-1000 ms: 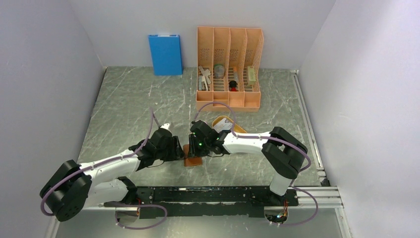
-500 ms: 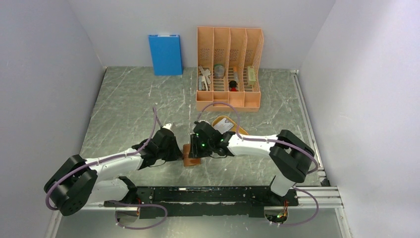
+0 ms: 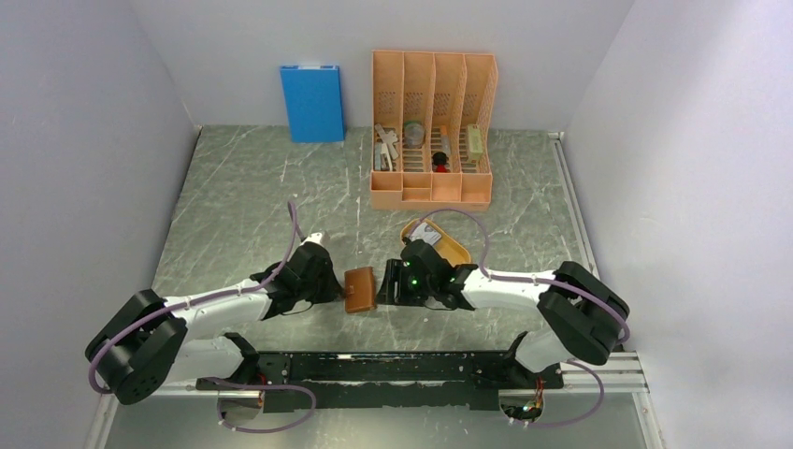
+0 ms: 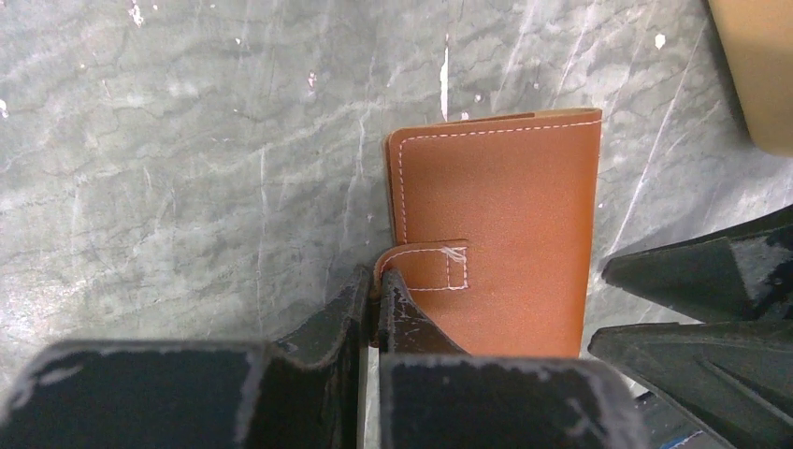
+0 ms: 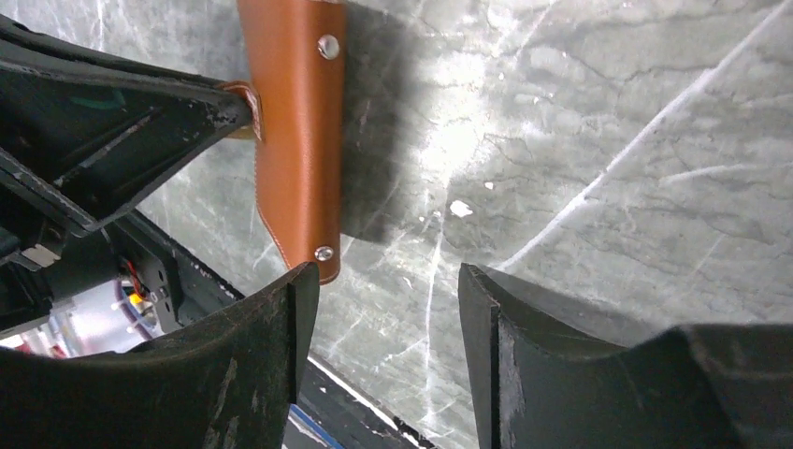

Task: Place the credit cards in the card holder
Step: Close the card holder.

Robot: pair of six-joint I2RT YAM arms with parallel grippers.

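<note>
My left gripper (image 4: 374,292) is pinched tight on the snap tab (image 4: 428,267) of the one card holder (image 4: 500,196), which lies closed on the table between my grippers. My right gripper (image 5: 388,295) stands wide and empty just beside it

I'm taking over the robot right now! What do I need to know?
Left gripper: shut on the card holder's snap tab.
Right gripper: open, empty, beside the card holder.
Card holder: looks closed, on the table between the grippers.
Cards: a white one shows in the tray. The tray lies beyond the right gripper.
Done: no card loaded that shows.
Left: open the card holder, fetch the cards, slide them in.
</note>
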